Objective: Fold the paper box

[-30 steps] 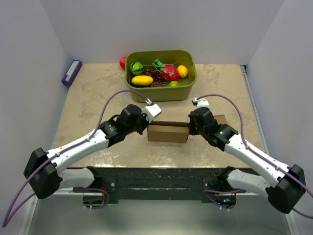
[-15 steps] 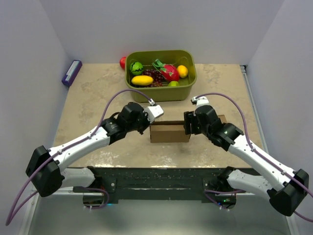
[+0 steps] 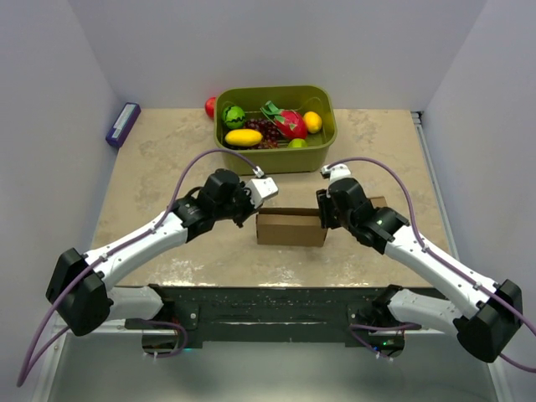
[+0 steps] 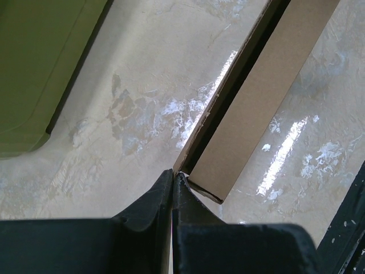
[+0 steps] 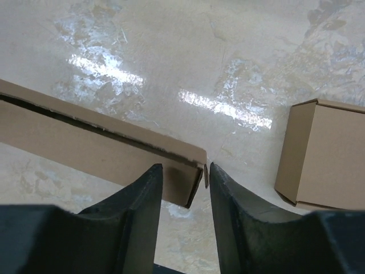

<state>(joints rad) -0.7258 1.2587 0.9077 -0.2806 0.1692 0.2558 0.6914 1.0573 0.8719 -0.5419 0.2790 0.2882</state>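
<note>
The box (image 3: 291,226) is held above the table (image 3: 151,184), its long side running left to right. Behind the box stands the bin (image 3: 285,162), with fruit (image 3: 268,126) in it. Further behind the box and a little to its left, one loose fruit (image 3: 210,106) lies against the bin's far corner. Well to the box's left and behind it, a pack (image 3: 122,124) lies at the table's edge. Near the box's right end, apart from it, sits the cube (image 5: 333,154). The left gripper (image 4: 173,177) is at the box's left end, its tips touching the corner. The right gripper (image 5: 183,171) is at the box's right end, with that end's corner between its fingers.
</note>
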